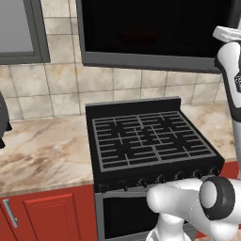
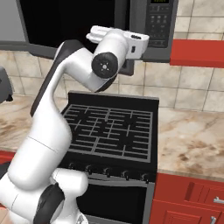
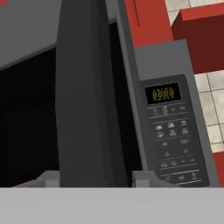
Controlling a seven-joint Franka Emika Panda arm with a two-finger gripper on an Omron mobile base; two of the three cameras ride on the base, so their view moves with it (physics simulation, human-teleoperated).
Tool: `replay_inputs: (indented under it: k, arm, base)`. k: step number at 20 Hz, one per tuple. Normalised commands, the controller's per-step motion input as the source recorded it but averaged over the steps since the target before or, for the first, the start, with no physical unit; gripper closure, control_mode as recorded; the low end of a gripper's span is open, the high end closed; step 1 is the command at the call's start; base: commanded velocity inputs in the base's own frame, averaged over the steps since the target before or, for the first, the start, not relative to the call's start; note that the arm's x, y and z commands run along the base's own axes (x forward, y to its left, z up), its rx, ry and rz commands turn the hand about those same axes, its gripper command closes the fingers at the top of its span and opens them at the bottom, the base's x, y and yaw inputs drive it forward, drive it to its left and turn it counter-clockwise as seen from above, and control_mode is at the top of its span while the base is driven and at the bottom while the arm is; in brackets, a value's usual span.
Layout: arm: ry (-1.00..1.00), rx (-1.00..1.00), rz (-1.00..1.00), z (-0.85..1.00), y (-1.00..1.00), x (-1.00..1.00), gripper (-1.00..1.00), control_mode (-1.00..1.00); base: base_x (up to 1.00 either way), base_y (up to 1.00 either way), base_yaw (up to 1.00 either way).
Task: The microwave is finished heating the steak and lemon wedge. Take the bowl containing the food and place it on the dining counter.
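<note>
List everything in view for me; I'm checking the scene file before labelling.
microwave: one, dark grey, black glass door, mounted above the stove.
button panel: one, dark, yellow display digits, on the microwave's right side.
stove: one, black with grates, between the counter stretches.
marble counter: beige-brown, flanking the stove.
cabinet fronts: red, under the counter.
tiled wall: beige.
arm: one, white.
claw: fingertips apart, at the microwave door.

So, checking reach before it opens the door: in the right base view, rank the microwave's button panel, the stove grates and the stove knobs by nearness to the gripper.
1. Microwave button panel, just right of the gripper.
2. Stove grates, below it.
3. Stove knobs, lowest, along the front edge.
</note>
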Motion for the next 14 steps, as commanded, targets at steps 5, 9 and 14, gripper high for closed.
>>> replay_inputs:
  k: [5,9,14]
  arm:
    - [-0.05,0.00,0.00,0.67,0.00,-1.00,1.00,-1.00]
    - [0.00,0.00,0.00,0.52,0.00,-1.00,1.00,-1.00]
    - [0.00,-0.01,0.00,0.18,0.00,-1.00,-1.00,-1.00]
  base:
    - [0.00,0.00,0.00]
    - [0.00,0.00,0.00]
    - [0.00,0.00,0.00]
